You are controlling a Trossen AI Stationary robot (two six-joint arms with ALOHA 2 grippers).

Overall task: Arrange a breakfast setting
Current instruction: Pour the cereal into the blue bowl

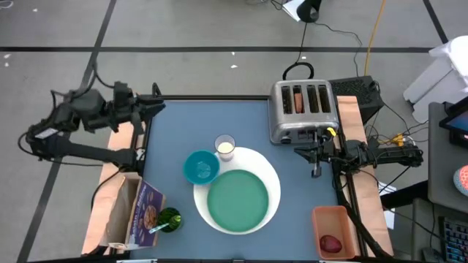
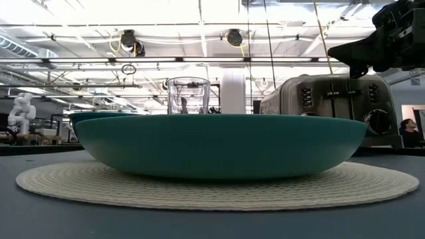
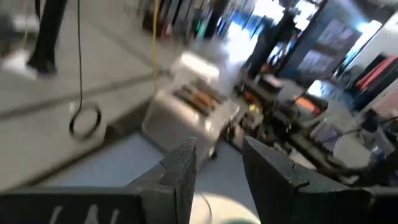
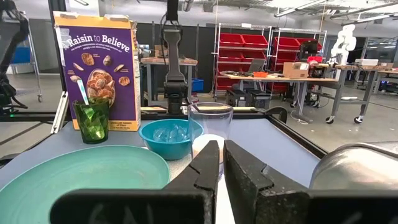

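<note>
The right gripper (image 1: 315, 171) is hovering beside the toaster (image 1: 303, 109), fingers nearly closed, empty. It is holding still while the left arm moves.

Robotics lab/workshop: exposed ceiling pipes (image 2: 199, 60), shelving w/ red bins (image 4: 249, 46), cluttered workbenches (image 4: 292, 78), white humanoid robot (image 4: 344, 42), yellow cable (image 1: 373, 33) across taped concrete floor (image 1: 183, 29).
</note>
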